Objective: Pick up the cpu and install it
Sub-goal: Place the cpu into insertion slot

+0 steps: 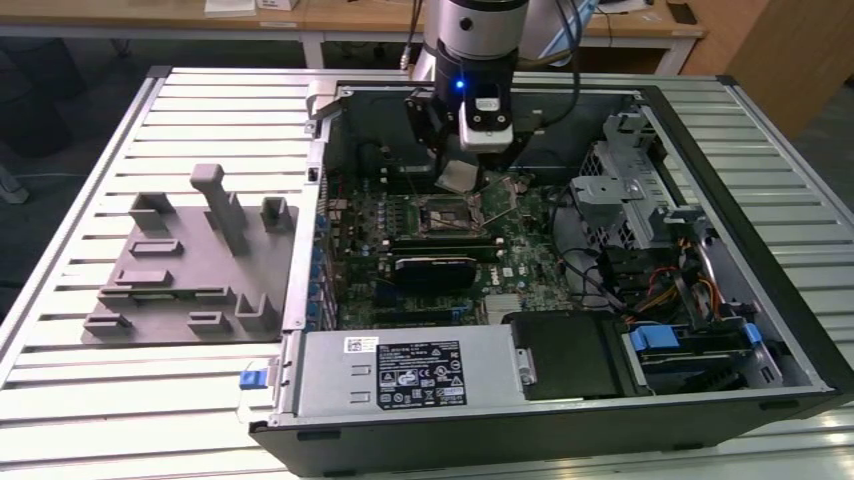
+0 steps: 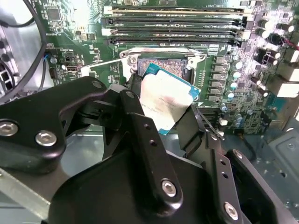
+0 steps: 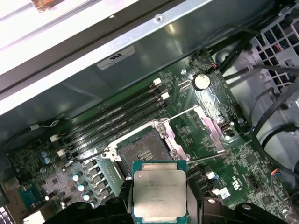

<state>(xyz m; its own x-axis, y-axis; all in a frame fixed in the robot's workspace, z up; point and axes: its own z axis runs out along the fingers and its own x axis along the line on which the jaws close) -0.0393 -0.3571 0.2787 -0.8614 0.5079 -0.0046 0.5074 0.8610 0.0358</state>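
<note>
We see the gripper (image 2: 162, 109) clamped on the cpu (image 2: 170, 95), fingers at its opposite edges. The chip hangs above the open socket (image 3: 140, 151).

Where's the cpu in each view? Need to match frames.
Exterior view: silvery-grey square cpu with thin green rim, held close over the open black square socket.
Second wrist view: cpu tilted, partly hiding that socket.
First wrist view: cpu flat-on, next to the socket.
Shared landmark: the socket.
</note>
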